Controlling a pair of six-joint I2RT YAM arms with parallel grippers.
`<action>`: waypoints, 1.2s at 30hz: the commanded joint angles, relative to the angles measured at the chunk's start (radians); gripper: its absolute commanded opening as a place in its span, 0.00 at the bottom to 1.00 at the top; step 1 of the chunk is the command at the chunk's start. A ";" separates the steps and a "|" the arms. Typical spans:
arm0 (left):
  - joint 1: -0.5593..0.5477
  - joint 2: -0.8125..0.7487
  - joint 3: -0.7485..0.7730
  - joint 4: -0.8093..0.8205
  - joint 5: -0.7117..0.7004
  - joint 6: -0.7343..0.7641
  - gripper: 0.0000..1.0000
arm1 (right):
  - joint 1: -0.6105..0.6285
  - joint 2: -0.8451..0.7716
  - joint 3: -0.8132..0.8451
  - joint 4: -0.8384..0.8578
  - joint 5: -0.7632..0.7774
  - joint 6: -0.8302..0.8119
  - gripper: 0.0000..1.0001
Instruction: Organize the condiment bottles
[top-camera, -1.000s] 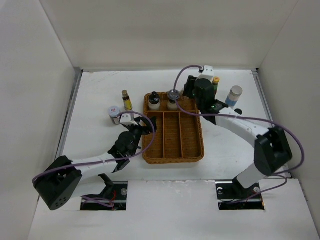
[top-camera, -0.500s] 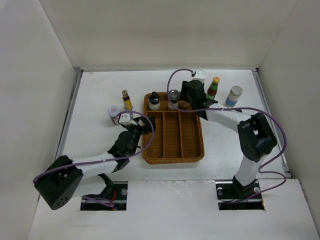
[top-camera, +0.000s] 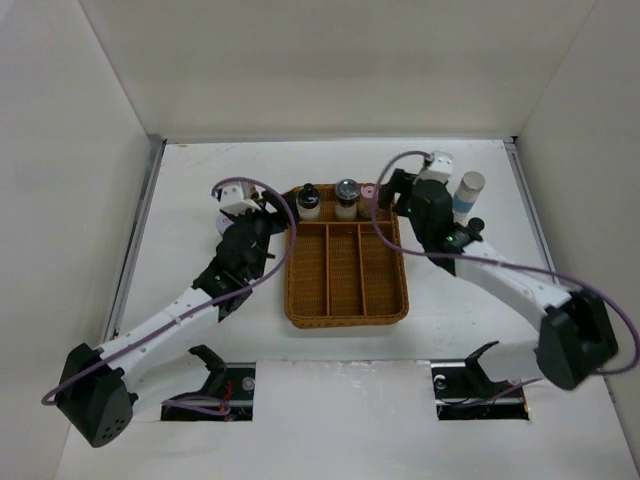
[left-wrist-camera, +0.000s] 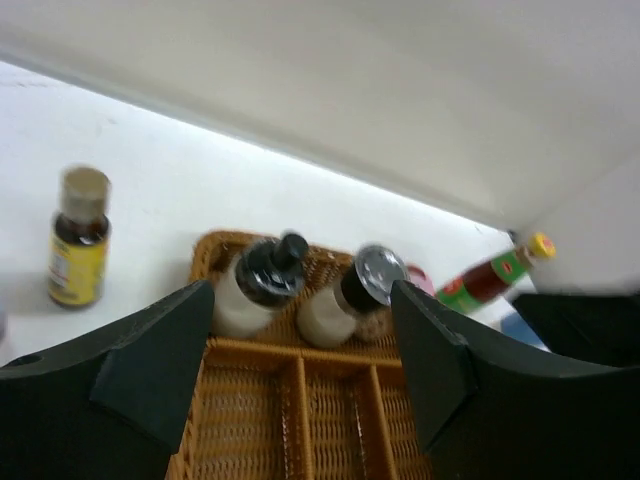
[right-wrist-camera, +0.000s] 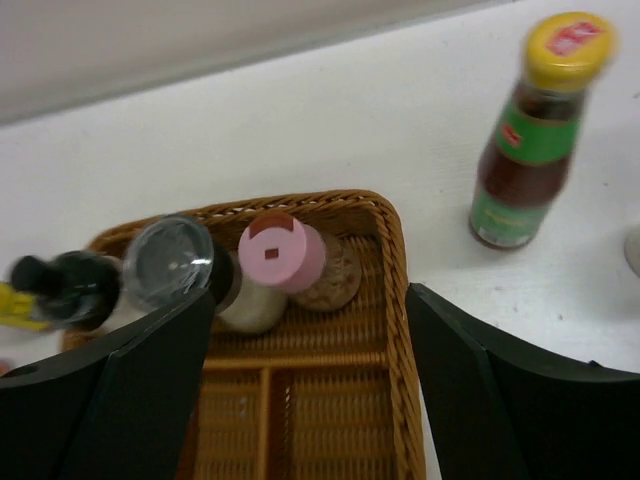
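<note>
A brown wicker tray (top-camera: 345, 300) holds three bottles in its back compartment: a dark-capped white shaker (top-camera: 308, 201), a silver-lidded jar (top-camera: 346, 197) and a pink-lidded jar (top-camera: 370, 192). My right gripper (top-camera: 396, 200) is open and empty just right of the pink-lidded jar (right-wrist-camera: 282, 255). A green yellow-capped bottle (right-wrist-camera: 535, 130) stands on the table right of the tray. A white-blue cylinder (top-camera: 467, 192) stands farther right. My left gripper (top-camera: 272, 218) is open and empty at the tray's back left corner. A brown yellow-labelled bottle (left-wrist-camera: 78, 240) stands to its left.
The tray's three long front compartments (top-camera: 345, 270) hold nothing. White walls close in the table at the back and on both sides. In the top view my left arm covers the table just left of the tray.
The pink-lidded jar now stands in the tray's back right corner and my right gripper has drawn back to its right. My left arm has swung toward the back, along the tray's left side.
</note>
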 joint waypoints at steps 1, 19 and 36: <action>0.073 0.015 0.138 -0.266 -0.034 -0.005 0.68 | 0.027 -0.191 -0.155 0.080 0.026 0.099 0.78; 0.345 0.527 0.552 -0.452 0.064 0.041 0.56 | 0.165 -0.439 -0.456 0.233 -0.049 0.104 0.67; 0.379 0.627 0.574 -0.444 0.047 0.046 0.42 | 0.165 -0.419 -0.456 0.233 -0.052 0.107 0.69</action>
